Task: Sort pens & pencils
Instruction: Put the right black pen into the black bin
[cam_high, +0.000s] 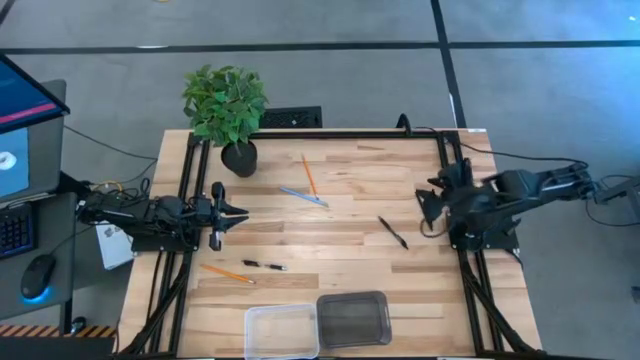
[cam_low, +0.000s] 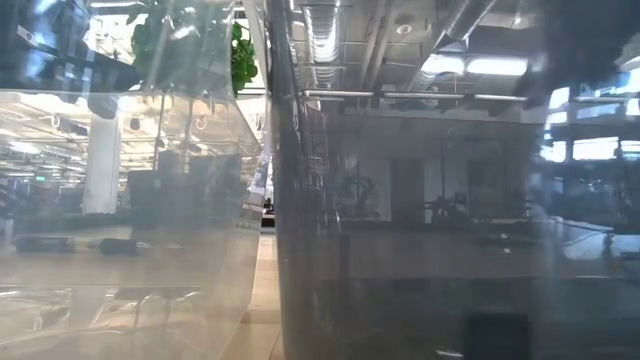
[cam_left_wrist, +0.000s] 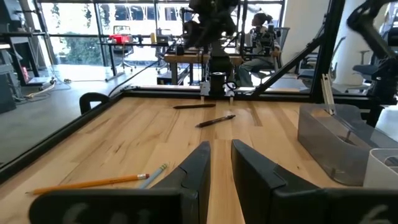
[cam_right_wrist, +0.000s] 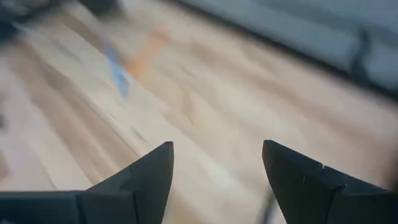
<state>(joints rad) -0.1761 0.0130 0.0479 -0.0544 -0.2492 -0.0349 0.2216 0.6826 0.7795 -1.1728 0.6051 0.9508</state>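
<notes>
On the wooden table (cam_high: 340, 255) lie three black pens, two right of centre (cam_high: 392, 232) and one near the front left (cam_high: 263, 265). An orange pencil (cam_high: 309, 175) and a blue-grey pencil (cam_high: 302, 196) lie together toward the far side. A second orange pencil (cam_high: 228, 273) lies front left. My left gripper (cam_high: 238, 213) (cam_left_wrist: 221, 165) hovers at the left edge, fingers a little apart, pointing across the table. The right-hand pens (cam_left_wrist: 216, 120) and the far pencils (cam_left_wrist: 87, 182) lie ahead of it. My right gripper (cam_high: 425, 205) (cam_right_wrist: 217, 165) is partly open, near the right-hand pens.
A clear tray (cam_high: 282, 330) and a dark tray (cam_high: 353, 318) sit side by side at the near edge and fill the low view. A potted plant (cam_high: 228, 110) stands at the far left corner. A black frame rail (cam_high: 300, 135) borders the table.
</notes>
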